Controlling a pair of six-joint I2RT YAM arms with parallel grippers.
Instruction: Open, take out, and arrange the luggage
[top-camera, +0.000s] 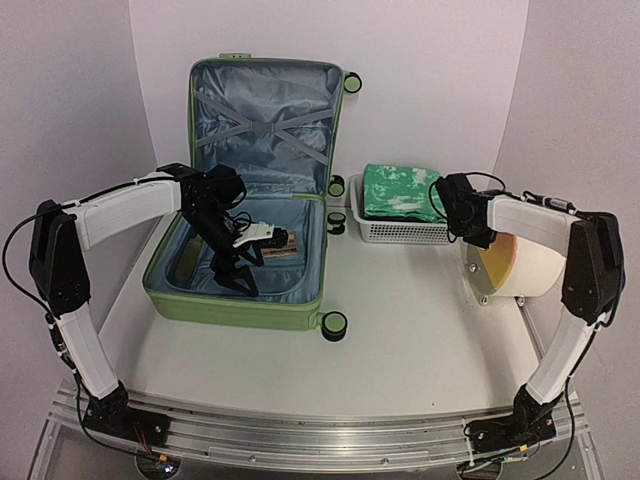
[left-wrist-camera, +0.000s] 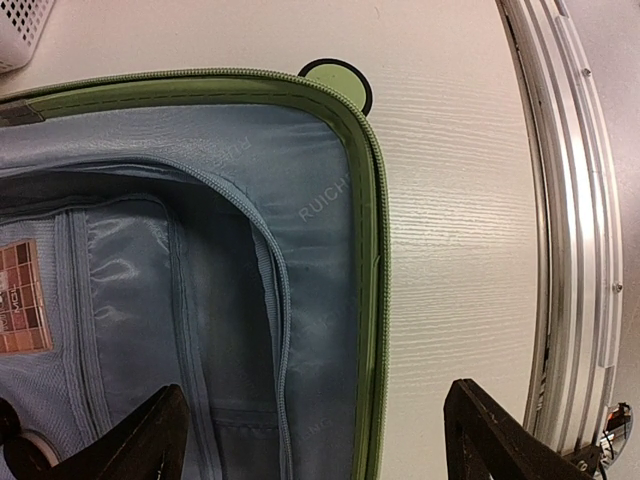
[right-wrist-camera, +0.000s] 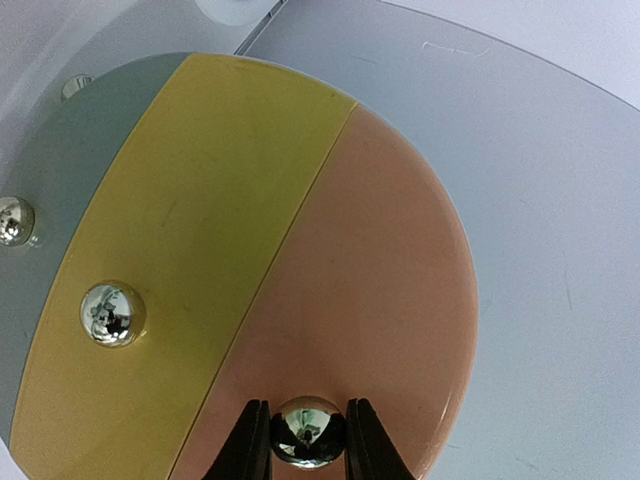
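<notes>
1. The suitcase (top-camera: 240, 300) lies open on the table (top-camera: 420, 340), left of centre. Its lid stands upright at the back, and grey-blue lining shows inside.
2. The left end effector (left-wrist-camera: 320, 445) hangs over the suitcase's lower half with its fingers spread wide, holding nothing.
3. A flat brown item (top-camera: 285, 246) lies on the lining in that lower half.
4. The right end effector (right-wrist-camera: 308, 408) is at the yellow-and-orange face of a cylinder (top-camera: 525, 270), its jaws pressed against both sides of a shiny metal knob (right-wrist-camera: 308, 435).
5. A white basket (top-camera: 372, 232) holding a green cloth (top-camera: 400, 193) sits between the suitcase and the cylinder.
</notes>
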